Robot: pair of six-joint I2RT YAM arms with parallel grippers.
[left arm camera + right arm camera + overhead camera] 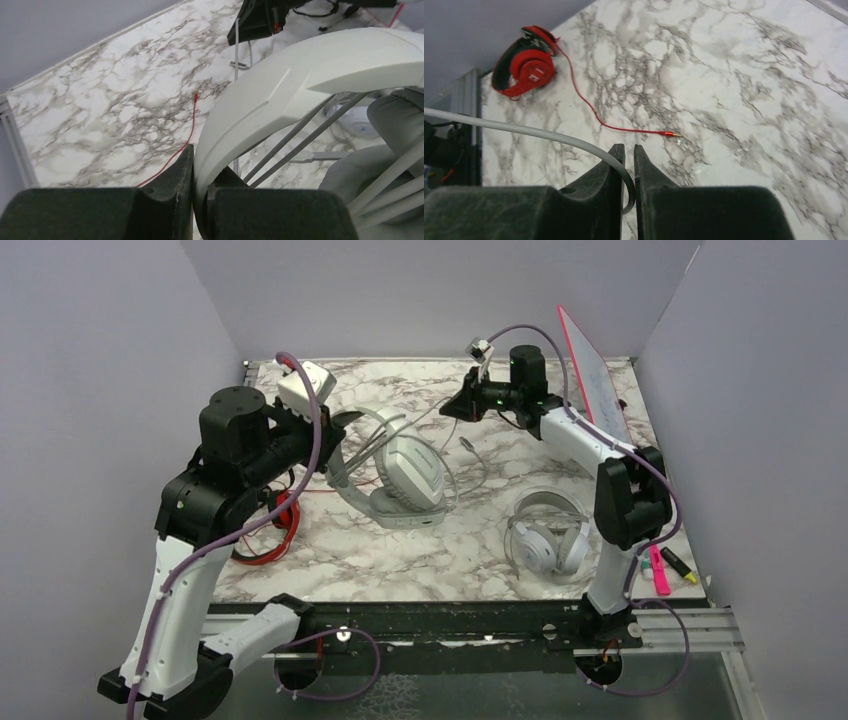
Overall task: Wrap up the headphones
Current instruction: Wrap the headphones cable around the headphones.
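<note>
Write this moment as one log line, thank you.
left claw shut on light grey headset | right claw part open around grey cable | red headset unwrapped

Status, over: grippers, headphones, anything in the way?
Left gripper shut on light grey headphones, at headband. Right gripper part open around grey cable. Red cable loose on marble nearby.

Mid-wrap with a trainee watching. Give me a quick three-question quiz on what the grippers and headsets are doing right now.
1. True or false: the left gripper is shut on the headband of the grey headset.
2. The right gripper is part open around: A) a red cable, B) the grey cable, C) a marker.
3. In the right wrist view, which headset's plug lies loose on the marble?
Key: 1 true; 2 B; 3 the red headset.
</note>
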